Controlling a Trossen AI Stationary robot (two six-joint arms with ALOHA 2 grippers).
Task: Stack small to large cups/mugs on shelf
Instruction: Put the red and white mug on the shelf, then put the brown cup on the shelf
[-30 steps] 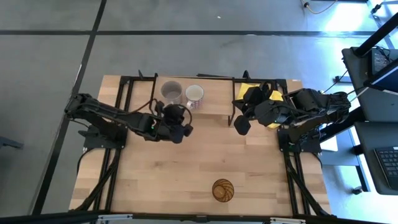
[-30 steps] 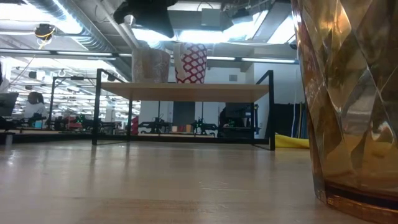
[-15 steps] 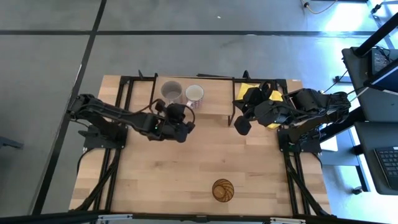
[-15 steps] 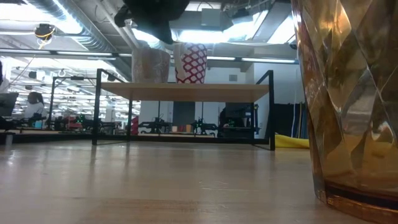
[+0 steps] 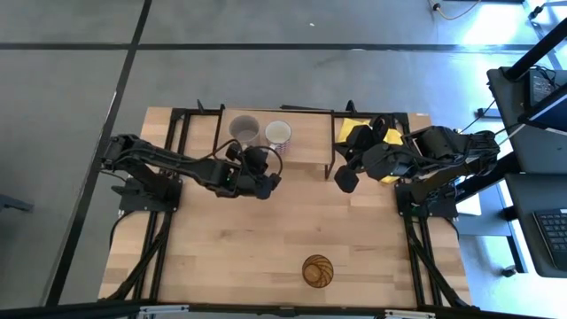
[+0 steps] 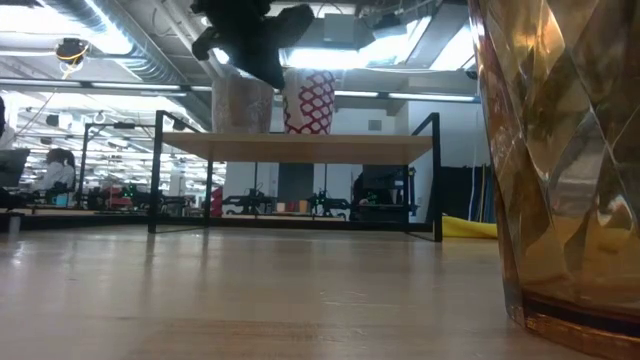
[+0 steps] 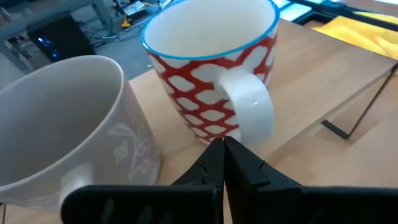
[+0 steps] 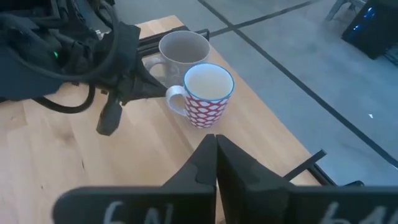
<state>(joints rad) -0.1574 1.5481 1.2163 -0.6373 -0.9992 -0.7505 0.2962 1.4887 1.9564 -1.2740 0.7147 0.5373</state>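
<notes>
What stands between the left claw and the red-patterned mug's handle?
Nothing visible. In the left wrist view the left claw, shut, points straight at the mug's handle with only bare shelf between. The grey mug stands to one side, off that line.

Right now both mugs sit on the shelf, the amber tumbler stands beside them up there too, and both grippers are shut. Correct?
Not quite. The amber tumbler is not on the shelf; the high view shows it alone on the table's near edge. The grey mug and red-patterned mug do sit on the shelf, and the left gripper and right gripper are shut.
</notes>
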